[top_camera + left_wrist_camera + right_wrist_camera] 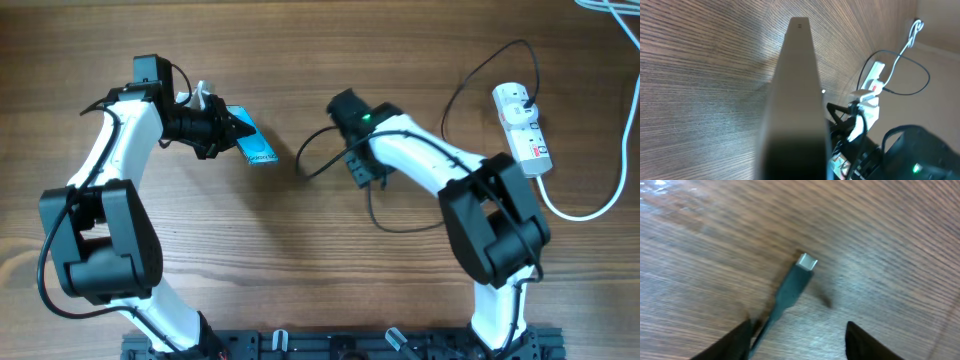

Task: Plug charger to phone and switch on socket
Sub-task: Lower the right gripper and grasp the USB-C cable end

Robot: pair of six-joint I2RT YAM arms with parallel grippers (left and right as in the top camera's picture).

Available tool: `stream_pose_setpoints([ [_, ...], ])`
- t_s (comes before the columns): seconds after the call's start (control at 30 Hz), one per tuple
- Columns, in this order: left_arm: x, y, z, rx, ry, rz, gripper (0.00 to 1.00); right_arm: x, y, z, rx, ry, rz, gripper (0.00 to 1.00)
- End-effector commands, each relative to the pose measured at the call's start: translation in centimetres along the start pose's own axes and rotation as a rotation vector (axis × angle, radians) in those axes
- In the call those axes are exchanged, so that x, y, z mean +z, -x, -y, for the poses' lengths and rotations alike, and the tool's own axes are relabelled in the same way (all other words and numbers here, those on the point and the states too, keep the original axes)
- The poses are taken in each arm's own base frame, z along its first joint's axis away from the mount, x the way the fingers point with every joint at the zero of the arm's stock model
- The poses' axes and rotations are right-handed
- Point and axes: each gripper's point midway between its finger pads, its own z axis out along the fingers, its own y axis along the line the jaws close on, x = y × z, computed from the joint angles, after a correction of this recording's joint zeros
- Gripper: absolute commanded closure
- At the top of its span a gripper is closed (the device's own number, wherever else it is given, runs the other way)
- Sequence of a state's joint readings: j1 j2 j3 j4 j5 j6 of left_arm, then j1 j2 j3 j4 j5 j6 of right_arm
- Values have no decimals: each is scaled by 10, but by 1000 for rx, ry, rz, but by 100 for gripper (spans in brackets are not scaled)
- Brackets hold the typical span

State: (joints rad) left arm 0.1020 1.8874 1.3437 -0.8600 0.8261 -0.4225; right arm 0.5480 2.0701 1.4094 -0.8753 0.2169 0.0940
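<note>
The wooden worktop [300, 290] is carrying the whole job, and the task is looking early on. The socket [522, 130] is lying at the worktop's edge, its thick white cord [585, 212] looping off beside it. A thin black lead is running into the socket's far end, so the plug is probably seated, though it is too small to tell. Whether the socket's red switch is on cannot be read either.

Well apart from the socket, beyond the right arm, the left claw [232, 135] is gripping the phone [256, 148] by one long side and holding it tilted, cyan screen showing.

Between socket and phone, the charger [786, 291] is lying loose on the wood, its metal tip [807, 261] pointing away from the right claw [799, 327]. That claw is hanging partly open just behind the connector, gripping nothing.

So, by my reading, the phone is being presented, while grasping the connector, mating it to the phone and pressing the switch are all waiting to be done.
</note>
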Motion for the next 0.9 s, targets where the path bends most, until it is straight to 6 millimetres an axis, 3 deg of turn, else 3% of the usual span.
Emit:
stream_pose_setpoints([
  [0.0, -5, -3, 9, 46, -24, 4, 96, 26, -13, -15, 54, 165, -76, 9],
  [0.03, -5, -3, 9, 45, -24, 4, 96, 25, -11, -20, 62, 206, -72, 0],
  [0.1, -5, -3, 9, 45, -24, 4, 96, 24, -5, -25, 73, 256, -54, 0],
  [0.13, -5, -4, 9, 44, -23, 3, 96, 24, -5, -25, 90, 258, -56, 9],
  [0.17, -5, -4, 9, 42, -22, 2, 96, 24, -11, -25, 207, 250, -95, 44],
  [0.2, -5, -4, 9, 42, -22, 2, 96, 24, -14, -25, 267, 245, -114, 55],
  [0.23, -5, -4, 9, 42, -22, 2, 96, 24, -15, -25, 309, 242, -124, 59],
  [0.37, -5, -4, 9, 42, -22, 1, 96, 27, -12, -12, 389, 158, -103, 68],
  [0.57, -5, -4, 9, 40, -21, 0, 96, 27, 3, -18, 390, 203, -49, 78],
  [0.77, -5, -4, 9, 40, -21, 0, 96, 27, 4, -17, 391, 201, -44, 79],
  [0.87, -5, -4, 9, 43, -22, 2, 96, 27, -1, -17, 387, 196, -64, 87],
])
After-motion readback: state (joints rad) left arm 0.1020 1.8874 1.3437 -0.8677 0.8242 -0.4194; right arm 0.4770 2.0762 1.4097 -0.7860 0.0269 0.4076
